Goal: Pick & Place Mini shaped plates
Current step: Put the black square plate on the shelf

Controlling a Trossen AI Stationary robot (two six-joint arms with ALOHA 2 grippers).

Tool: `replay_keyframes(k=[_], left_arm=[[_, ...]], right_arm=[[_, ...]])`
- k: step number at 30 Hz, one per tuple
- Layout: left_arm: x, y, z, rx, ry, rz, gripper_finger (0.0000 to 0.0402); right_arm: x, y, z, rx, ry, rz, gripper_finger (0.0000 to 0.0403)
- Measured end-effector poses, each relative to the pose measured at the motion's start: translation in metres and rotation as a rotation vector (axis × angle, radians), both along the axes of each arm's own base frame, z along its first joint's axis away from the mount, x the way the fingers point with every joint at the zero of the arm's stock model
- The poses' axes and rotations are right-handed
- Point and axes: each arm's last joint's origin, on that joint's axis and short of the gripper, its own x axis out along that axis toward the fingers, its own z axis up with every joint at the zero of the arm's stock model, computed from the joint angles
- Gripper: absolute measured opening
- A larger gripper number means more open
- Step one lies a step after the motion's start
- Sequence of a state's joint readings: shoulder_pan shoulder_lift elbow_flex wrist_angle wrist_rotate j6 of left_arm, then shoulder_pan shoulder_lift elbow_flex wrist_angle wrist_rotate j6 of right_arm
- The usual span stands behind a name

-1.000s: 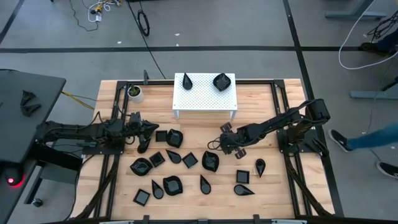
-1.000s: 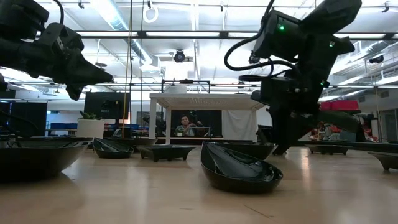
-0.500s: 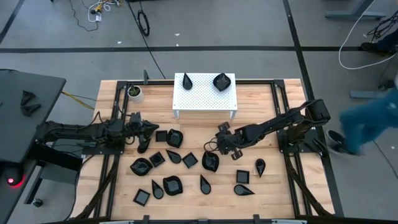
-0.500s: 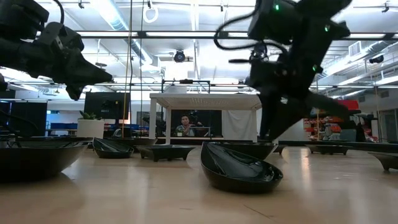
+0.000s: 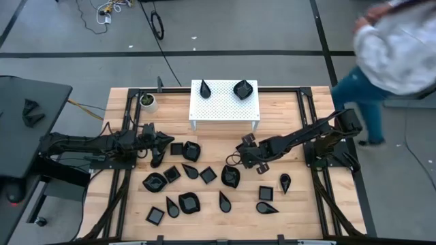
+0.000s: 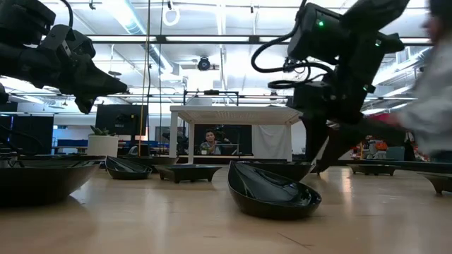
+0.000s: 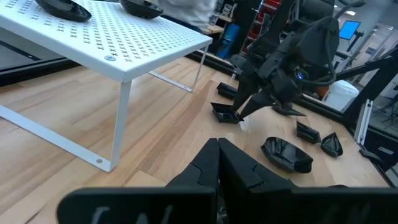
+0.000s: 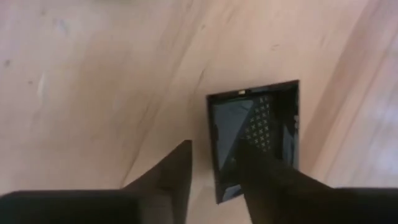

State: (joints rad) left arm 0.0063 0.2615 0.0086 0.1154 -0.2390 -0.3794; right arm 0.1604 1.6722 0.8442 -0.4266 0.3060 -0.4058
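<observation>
Two arms: working over pale wooden table (image 5: 286, 112).
Right gripper (image 8: 214, 165): fingers standing apart, straddling edge of glossy black square mini plate (image 8: 255, 134), mid-table, right of centre.
Left gripper (image 5: 165, 141): fingers pressing together, hovering at left.

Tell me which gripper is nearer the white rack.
Right. The right gripper hangs just below the white rack's right front leg; the left gripper waits farther off, beyond its left side.

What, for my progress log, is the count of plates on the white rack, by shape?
Teardrop plate: 1
Rounded shell plate: 1
Total on the white rack: 2
</observation>
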Motion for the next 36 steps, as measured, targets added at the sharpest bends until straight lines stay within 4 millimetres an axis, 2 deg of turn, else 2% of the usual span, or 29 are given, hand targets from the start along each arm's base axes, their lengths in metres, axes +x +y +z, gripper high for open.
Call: replay_keyframes(k=[8, 12, 15, 19, 21, 25, 28, 33, 36], left_arm=[[0.0, 0.0, 0.0, 0.0, 0.0, 0.0, 0.0007], [0.0, 0.0, 0.0, -0.001, 0.0, 0.0, 0.0007], [0.0, 0.0, 0.0, -0.001, 0.0, 0.0, 0.0007], [0.0, 0.0, 0.0, -0.001, 0.0, 0.0, 0.0007], [0.0, 0.0, 0.0, -0.001, -0.002, 0.001, 0.0007], [0.0, 0.0, 0.0, 0.0, -0.001, 0.0, 0.0007], [0.0, 0.0, 0.0, 0.004, 0.0, -0.001, 0.0007], [0.0, 0.0, 0.0, 0.007, 0.002, 0.0, 0.0007], [0.0, 0.0, 0.0, 0.009, 0.003, 0.0, 0.0007]], right_arm=[[0.001, 0.0, -0.003, 0.001, -0.035, -0.002, 0.0012], [0.007, 0.005, 0.005, 0.012, -0.086, -0.034, 0.0011], [0.022, 0.016, 0.03, 0.038, -0.134, -0.013, 0.0005], [0.049, 0.026, 0.085, 0.105, -0.274, -0.031, 0.0005], [0.061, 0.022, 0.114, 0.132, -0.357, -0.073, 0.0004], [0.077, 0.0, 0.16, 0.105, -0.512, -0.158, 0.0002], [0.082, -0.033, 0.174, 0.011, -0.573, -0.287, 0.0002], [0.085, -0.088, 0.162, -0.077, -0.508, -0.388, 0.0002], [0.09, -0.112, 0.15, -0.12, -0.469, -0.375, 0.0002]])
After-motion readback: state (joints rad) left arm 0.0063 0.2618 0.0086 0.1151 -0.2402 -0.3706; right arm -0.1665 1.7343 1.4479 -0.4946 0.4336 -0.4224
